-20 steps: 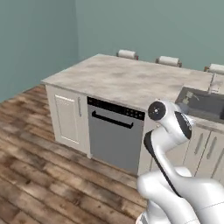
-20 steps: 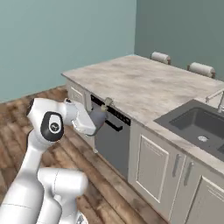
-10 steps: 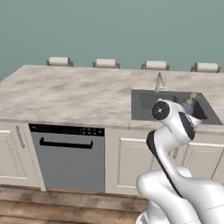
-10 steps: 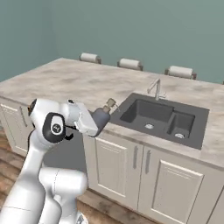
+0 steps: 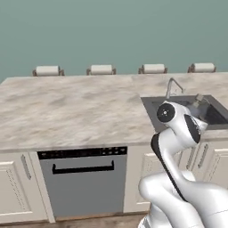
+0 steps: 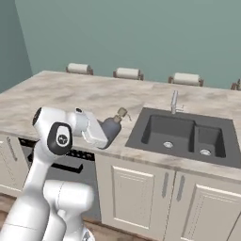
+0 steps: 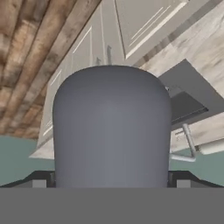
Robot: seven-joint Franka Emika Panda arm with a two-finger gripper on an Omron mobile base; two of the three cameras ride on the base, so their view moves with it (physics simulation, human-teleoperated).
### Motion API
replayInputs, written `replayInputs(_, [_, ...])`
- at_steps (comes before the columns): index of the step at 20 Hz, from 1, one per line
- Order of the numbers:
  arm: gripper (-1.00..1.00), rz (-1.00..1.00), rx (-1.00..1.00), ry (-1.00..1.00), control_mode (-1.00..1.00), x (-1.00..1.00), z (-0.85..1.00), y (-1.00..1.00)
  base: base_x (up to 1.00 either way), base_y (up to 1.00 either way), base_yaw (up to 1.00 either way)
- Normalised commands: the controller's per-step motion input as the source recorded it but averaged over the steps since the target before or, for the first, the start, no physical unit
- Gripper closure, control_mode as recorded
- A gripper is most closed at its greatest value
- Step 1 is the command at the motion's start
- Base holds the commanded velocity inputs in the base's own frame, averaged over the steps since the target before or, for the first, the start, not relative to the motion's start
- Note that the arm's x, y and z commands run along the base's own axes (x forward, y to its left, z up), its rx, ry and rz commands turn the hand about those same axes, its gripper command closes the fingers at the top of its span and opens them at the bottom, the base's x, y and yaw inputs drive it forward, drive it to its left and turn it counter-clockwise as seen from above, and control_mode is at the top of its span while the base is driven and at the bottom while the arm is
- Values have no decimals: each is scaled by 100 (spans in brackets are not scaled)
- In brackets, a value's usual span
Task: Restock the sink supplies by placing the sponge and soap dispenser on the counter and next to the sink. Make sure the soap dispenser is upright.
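We are pinching the squat grey-blue rounded soap dispenser [image 6: 113, 128] in our gripper [image 6: 107, 133] | tilted, pump nozzle toward the dark recessed sink [image 6: 181, 134] | hanging over the marbled stone counter [image 6: 70, 96] front edge.

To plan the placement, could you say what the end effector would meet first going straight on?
The end effector holds the soap dispenser in that line; beyond it, probably the sink near edge, depth unclear.

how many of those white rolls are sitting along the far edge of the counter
4 in the left base view, along the counter's far edge: far left, left of centre, right of centre, far right. More could sit outside the frame.
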Motion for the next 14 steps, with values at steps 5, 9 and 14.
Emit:
replayInputs(5, [100, 0, 0, 0, 100, 0, 0, 0, 61, 9, -8])
replayInputs(9, [100, 0, 0, 0, 100, 0, 0, 0, 83, 0, 0])
replayInputs(14, [100, 0, 0, 0, 100, 0, 0, 0, 39, 7, 0])
